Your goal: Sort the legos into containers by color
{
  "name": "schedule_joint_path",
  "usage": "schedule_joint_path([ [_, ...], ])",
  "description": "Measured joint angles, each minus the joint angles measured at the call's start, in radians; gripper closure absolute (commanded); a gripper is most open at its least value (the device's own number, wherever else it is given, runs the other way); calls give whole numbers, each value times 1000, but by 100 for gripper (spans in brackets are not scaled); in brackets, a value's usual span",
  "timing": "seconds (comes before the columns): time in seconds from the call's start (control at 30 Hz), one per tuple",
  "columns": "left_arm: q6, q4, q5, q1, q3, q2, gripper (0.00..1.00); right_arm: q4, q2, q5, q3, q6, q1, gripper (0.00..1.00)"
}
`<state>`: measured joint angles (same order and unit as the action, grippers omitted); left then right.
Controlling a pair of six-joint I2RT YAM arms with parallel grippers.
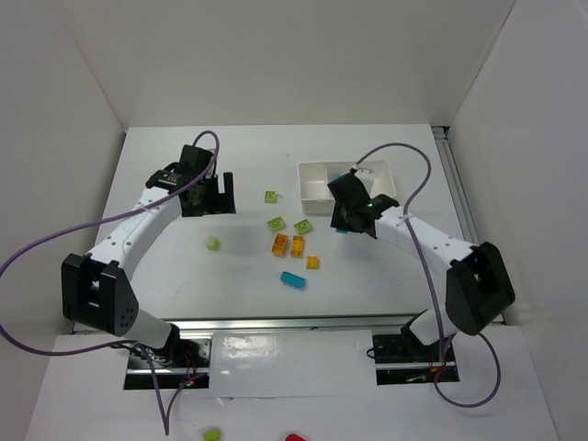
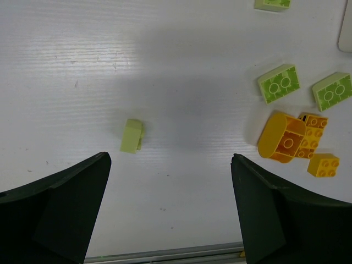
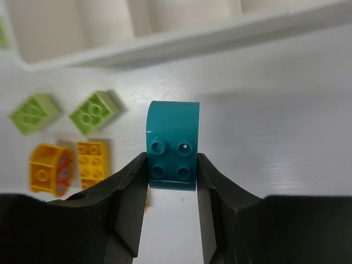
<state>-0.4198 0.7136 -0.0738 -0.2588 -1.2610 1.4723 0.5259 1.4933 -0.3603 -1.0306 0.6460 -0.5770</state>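
Note:
My right gripper (image 3: 172, 177) is shut on a teal-blue brick (image 3: 172, 147), studs toward the camera, held above the table just in front of the white three-compartment tray (image 3: 165, 41). In the top view this gripper (image 1: 352, 219) hangs at the tray's (image 1: 312, 169) near edge. My left gripper (image 2: 170, 212) is open and empty above bare table, with a lime green brick (image 2: 132, 135) just ahead of it to the left. In the top view it (image 1: 208, 195) is at the far left. Green bricks (image 1: 277, 223), orange bricks (image 1: 279, 244) and a cyan brick (image 1: 293, 278) lie mid-table.
In the left wrist view, two green bricks (image 2: 279, 83) and a cluster of orange bricks (image 2: 281, 138) lie to the right. Another green brick (image 1: 270, 197) lies left of the tray. A metal rail (image 1: 276, 323) runs along the table's near edge. White walls enclose the table.

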Motion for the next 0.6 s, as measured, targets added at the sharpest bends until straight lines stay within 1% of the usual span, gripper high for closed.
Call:
schedule_joint_path([
  [0.1, 0, 0, 0, 0, 0, 0, 0, 25, -66, -29, -79, -16, 4, 69],
  [0.17, 0, 0, 0, 0, 0, 0, 0, 23, -68, -39, -141, -34, 16, 69],
  [0.27, 0, 0, 0, 0, 1, 0, 0, -5, -9, -50, -245, -72, 55, 68],
  [0.37, 0, -2, 0, 0, 8, -2, 0, -44, 109, -56, -335, -108, 98, 66],
  [0.4, 0, -2, 0, 0, 11, -3, 0, -55, 153, -57, -361, -119, 112, 58],
  [0.43, -1, -2, 0, 0, 16, -7, 0, -68, 199, -58, -382, -130, 122, 46],
  [0.5, -1, 2, -3, -2, 25, -14, 0, -76, 276, -58, -422, -147, 140, 16],
  [0.6, -1, 8, -6, -8, 25, -19, 0, -76, 355, -60, -471, -178, 156, 16],
])
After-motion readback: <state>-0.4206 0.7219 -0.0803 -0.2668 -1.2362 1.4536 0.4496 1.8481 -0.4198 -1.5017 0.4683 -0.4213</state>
